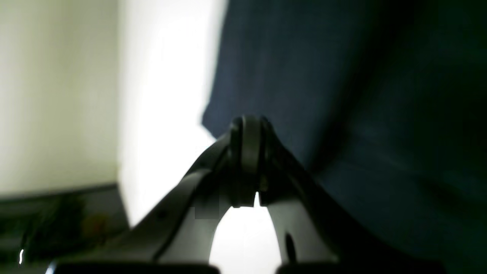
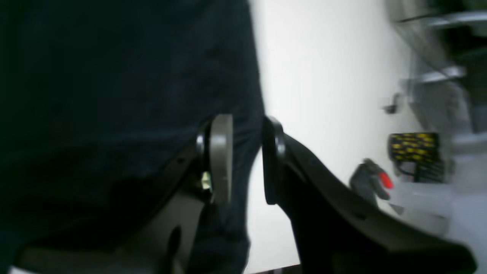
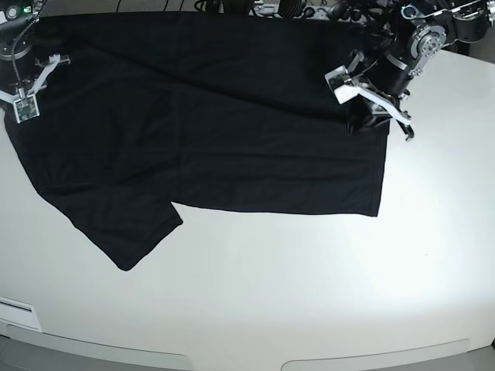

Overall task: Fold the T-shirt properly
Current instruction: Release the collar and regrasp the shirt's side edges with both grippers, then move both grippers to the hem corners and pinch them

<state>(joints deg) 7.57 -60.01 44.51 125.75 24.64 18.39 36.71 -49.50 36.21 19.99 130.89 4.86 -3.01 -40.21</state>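
You're looking at a robotics lab or test bench here. The white table (image 3: 309, 294) is bare and rounded along its near edge, both arms are mounted at its far corners, and cables and gear (image 3: 309, 9) pile along the far edge. Blurry metal racks (image 2: 437, 76) stand past the side edge.

The shirt (image 3: 209, 131) sprawls across the upper half of the table (image 3: 309, 294), one sleeve poking toward lower left. Right gripper (image 3: 27, 89) sits at its upper-left edge, left gripper (image 3: 370, 104) at its upper-right edge.
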